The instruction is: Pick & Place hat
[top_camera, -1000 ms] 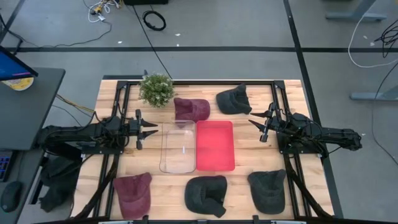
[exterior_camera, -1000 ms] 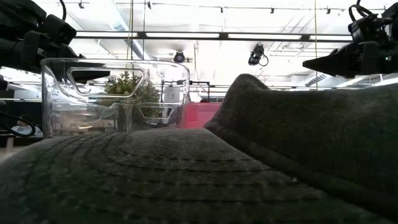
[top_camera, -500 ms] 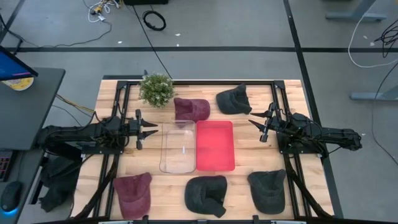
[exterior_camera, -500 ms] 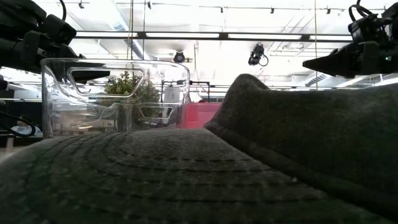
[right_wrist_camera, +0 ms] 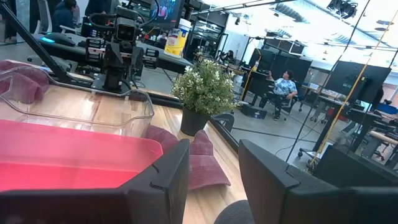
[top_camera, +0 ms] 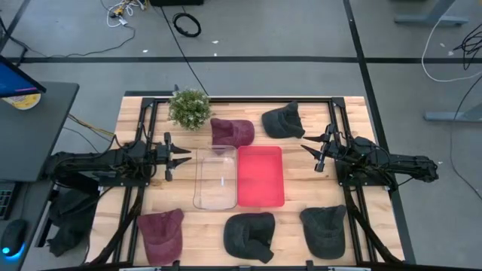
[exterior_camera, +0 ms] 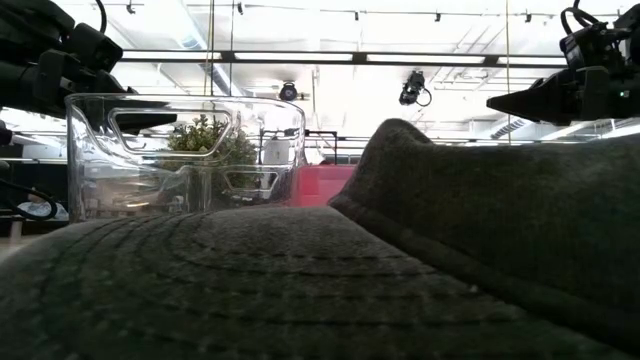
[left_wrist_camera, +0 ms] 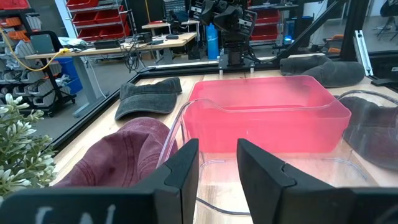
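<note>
I see left gripper (top_camera: 183, 157) beside clear plastic bin (top_camera: 215, 178), fingers open, empty. Right gripper (top_camera: 306, 143) near red plastic bin (top_camera: 260, 176), fingers open. Maroon cloth cap (top_camera: 230, 132) on wooden desk (top_camera: 297, 177) behind bins.

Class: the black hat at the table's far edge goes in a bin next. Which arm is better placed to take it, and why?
Probably the right. Its open gripper hovers just beside the black hat, while the left gripper sits across the clear bin and red bin.
</note>
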{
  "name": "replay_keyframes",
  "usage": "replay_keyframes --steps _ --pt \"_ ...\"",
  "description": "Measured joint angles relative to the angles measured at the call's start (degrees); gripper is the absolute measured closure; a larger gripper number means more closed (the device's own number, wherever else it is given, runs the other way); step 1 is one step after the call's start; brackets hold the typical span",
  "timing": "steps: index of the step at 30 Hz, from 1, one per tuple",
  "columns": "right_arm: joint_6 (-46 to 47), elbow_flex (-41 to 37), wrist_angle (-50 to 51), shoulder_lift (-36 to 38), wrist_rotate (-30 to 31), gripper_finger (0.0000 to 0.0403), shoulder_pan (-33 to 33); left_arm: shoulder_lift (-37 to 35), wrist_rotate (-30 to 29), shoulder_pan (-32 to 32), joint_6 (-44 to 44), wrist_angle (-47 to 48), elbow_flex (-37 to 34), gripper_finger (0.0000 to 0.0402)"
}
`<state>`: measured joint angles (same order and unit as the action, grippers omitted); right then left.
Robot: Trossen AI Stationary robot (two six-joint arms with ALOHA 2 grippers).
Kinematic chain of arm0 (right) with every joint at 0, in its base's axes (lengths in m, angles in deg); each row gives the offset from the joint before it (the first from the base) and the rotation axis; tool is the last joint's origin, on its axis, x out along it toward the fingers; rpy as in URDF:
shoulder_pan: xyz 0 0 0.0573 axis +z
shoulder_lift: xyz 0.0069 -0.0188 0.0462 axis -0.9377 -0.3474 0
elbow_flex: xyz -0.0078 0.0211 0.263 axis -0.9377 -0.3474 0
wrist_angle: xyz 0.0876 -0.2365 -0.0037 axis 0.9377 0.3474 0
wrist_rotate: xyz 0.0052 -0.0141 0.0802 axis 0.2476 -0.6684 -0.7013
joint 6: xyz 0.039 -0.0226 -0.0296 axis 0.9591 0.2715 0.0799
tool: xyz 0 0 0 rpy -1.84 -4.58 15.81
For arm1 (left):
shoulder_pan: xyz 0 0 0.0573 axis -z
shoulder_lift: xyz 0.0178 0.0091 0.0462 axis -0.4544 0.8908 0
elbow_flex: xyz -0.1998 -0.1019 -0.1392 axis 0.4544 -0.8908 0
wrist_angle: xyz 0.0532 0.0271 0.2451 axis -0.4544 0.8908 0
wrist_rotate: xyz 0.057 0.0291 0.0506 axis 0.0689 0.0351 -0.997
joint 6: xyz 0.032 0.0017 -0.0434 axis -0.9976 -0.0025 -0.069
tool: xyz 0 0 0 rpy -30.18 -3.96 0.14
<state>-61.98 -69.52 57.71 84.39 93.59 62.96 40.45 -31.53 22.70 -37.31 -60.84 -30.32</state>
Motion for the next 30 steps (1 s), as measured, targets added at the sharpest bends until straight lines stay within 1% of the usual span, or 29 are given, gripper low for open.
replay_keyframes --steps 22,26,30 --pt "-0.02 0.00 0.00 0.00 0.01 0.0261 0.01 0.00 0.00 -0.01 0.00 0.00 0.02 0.0287" --pt "-3.01 -0.01 0.00 -0.01 0.01 0.0261 0.00 0.00 0.00 0.01 0.00 0.00 0.00 0.0287" --pt "-2.99 0.00 -0.01 -0.01 0.00 0.0261 0.00 0.00 0.02 -0.01 0.00 0.00 0.00 0.0287"
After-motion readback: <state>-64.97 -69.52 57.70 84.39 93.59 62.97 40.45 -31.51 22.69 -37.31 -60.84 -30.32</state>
